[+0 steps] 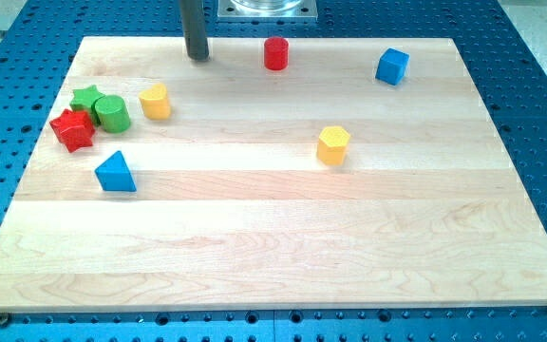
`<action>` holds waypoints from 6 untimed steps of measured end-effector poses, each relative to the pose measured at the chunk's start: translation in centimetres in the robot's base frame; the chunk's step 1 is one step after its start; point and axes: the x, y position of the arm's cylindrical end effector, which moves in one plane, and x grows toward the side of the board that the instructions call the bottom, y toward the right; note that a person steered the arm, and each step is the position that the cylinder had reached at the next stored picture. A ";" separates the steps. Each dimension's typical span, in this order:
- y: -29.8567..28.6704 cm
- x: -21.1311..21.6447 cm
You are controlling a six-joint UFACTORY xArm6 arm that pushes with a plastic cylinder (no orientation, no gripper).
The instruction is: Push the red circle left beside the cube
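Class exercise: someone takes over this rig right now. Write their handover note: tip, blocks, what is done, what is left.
My tip is at the board's top, left of the red circle, not touching it.
The blue cube lies to the circle's right, well apart.
Done: nothing shows as done; circle and cube are not side by side.
Left: the whole push; the tip is already on the circle's left side, the side to push it toward the cube from.

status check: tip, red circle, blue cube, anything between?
My tip at the board's top edge, left of the red circle, not touching. Blue cube sits to the circle's right. Nothing between tip and circle.
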 end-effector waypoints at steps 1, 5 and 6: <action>8.6 -0.2; 8.5 3.0; 10.4 5.6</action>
